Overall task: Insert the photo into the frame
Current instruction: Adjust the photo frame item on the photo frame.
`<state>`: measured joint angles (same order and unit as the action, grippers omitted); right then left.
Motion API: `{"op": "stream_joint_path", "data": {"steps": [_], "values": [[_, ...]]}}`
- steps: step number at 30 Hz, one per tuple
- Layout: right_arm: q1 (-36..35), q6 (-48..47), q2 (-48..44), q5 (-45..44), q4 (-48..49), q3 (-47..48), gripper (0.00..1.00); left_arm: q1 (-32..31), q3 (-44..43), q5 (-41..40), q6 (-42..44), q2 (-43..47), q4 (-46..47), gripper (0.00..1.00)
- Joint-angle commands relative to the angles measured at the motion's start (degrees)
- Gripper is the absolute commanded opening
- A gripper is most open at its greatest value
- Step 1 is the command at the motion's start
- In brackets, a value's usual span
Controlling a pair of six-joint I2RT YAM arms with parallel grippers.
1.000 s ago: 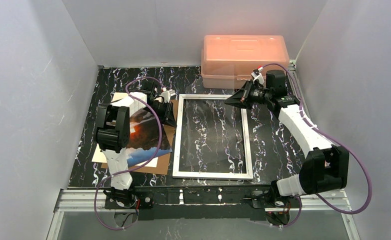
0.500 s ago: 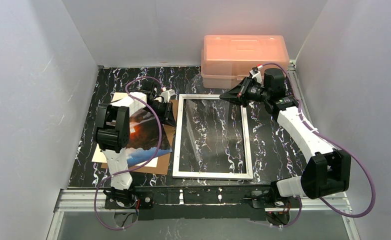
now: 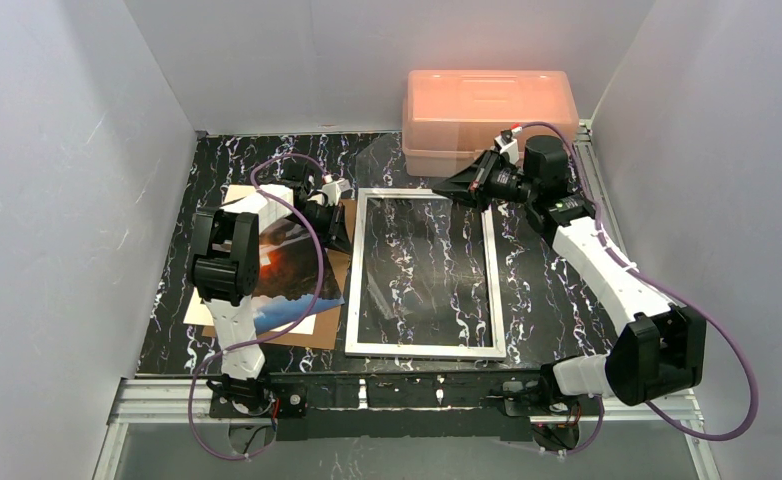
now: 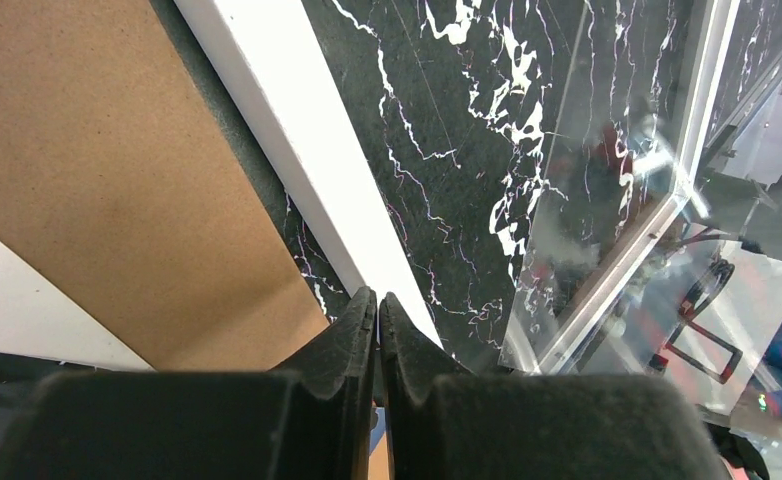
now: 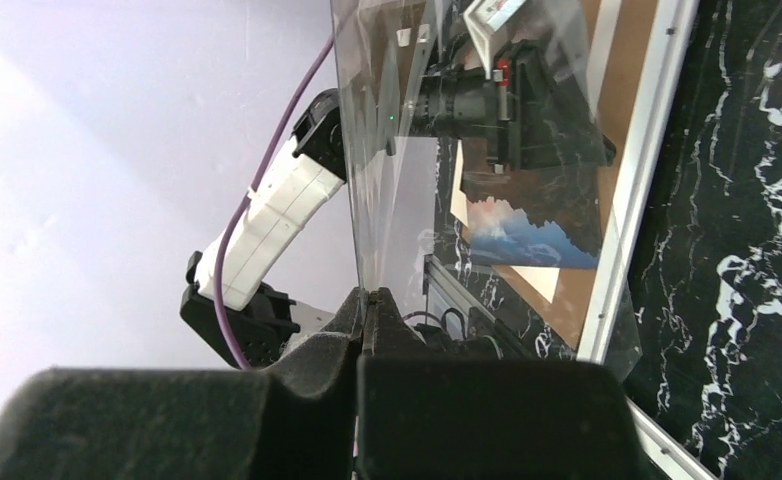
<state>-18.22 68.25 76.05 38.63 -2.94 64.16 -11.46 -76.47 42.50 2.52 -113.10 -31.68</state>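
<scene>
Photo [image 3: 297, 285], top view: laid on brown board [image 3: 322, 335], left of frame [image 3: 427, 350].
Top view, pane [image 3: 427, 270]: far edge lifted further by R gripper [image 3: 445, 190]; frame opened.
L wrist: L gripper [image 4: 377, 300] just pressed together, grip on photo unclear.
R wrist: pane edge pinched.

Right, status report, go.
Right fingers shut on clear pane, tilted up off frame. Left fingers shut over brown board's edge, hold unclear. Photo lies on brown board.

Glossy black stone look with white veins on the table [image 3: 537, 280]. Smooth matt white on the frame [image 3: 355, 270], clear shiny reflecting sheet for its pane [image 3: 427, 250]. Matt brown fibreboard for the backing board [image 4: 97, 170]. Glossy paper for the photo [image 3: 287, 270]. Translucent pink plastic for the box [image 3: 487, 105].
</scene>
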Motion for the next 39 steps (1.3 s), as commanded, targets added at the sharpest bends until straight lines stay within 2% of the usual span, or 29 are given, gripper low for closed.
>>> {"op": "stream_joint_path", "data": {"steps": [1, 12, 19, 39], "values": [[-1.1, 3.2, -2.2, -0.4, 6.9, 0.5, 0.01, 0.3, 0.6, 2.2, -0.8, 1.3, -0.4, 0.04], [-3.9, 7.4, -4.4, -2.6, 12.8, -3.7, 0.01, 1.5, 2.5, 2.4, -1.4, 3.9, 0.2, 0.03], [-4.4, 6.8, -7.2, -3.8, 12.5, -9.2, 0.01, 1.7, 3.3, 1.4, -0.1, 5.4, -0.8, 0.02], [-4.0, -2.1, -7.6, -4.8, 4.1, -10.0, 0.01, 1.4, 2.6, 1.3, 0.0, 4.6, -1.1, 0.02]]}}
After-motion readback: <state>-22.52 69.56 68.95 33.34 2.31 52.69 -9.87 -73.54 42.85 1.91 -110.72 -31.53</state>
